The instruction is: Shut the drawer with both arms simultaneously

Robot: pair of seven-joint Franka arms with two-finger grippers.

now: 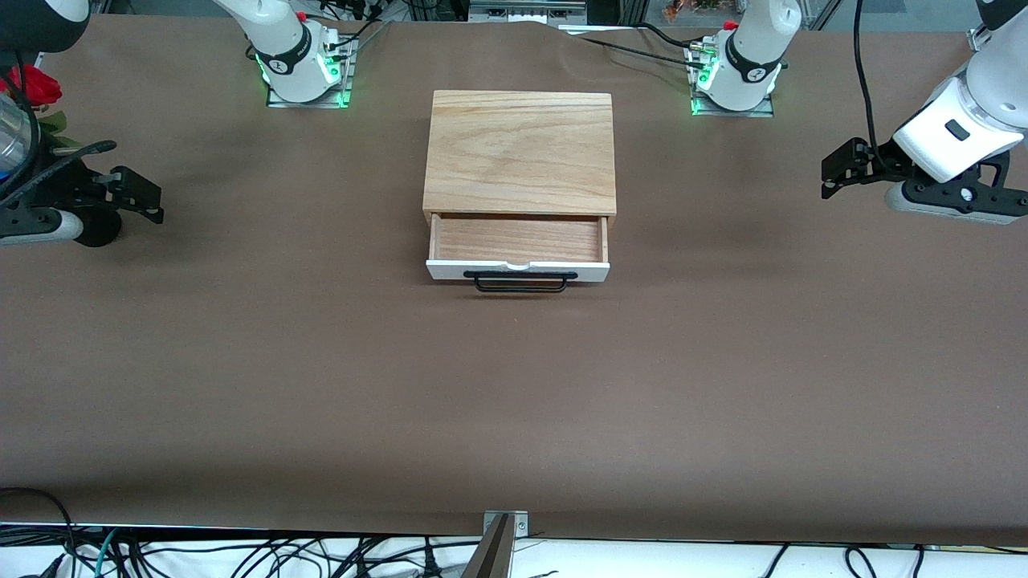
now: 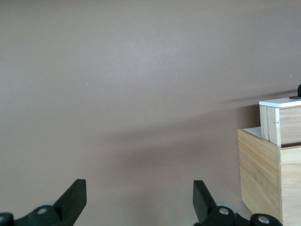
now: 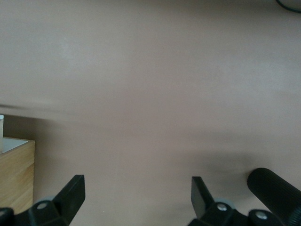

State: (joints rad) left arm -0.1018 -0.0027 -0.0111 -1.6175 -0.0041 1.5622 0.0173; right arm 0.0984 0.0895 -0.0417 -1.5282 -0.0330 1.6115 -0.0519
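Approach not begun: the drawer (image 1: 518, 250) sits pulled out mid-table, white front and black handle (image 1: 520, 282) facing the front camera, reddish wood inside, light-oak box (image 1: 520, 152) farther off. Left gripper (image 1: 840, 170) and right gripper (image 1: 135, 193), both spread and empty, hover over opposite table ends. Next, probably: bring both in to the front panel, push evenly.

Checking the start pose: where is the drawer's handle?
In the front view, the black handle sits on the open drawer's white front, nearer the camera than the oak box, midway between both arms.
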